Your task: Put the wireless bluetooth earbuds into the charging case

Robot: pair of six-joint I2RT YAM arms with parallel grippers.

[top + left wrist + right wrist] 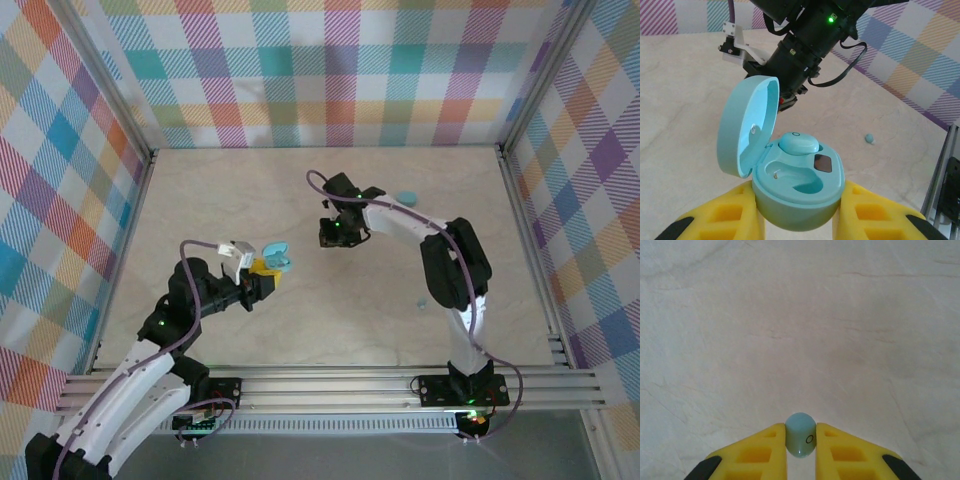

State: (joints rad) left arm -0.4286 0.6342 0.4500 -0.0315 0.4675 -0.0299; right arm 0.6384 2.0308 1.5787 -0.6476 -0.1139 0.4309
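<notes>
My left gripper (799,212) clamps the open charging case (790,200), one earbud (798,143) seated inside; my right gripper (800,452) pinches another earbud (800,432), its lower half hidden. A third earbud (869,138) lies near the desk's (300,320) right edge.

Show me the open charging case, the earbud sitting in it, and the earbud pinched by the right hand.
open charging case (797,214): left wrist view, front wall of its base.
seated earbud (799,143): left wrist view, its rounded top.
held earbud (799,432): right wrist view, its pale front face.
</notes>
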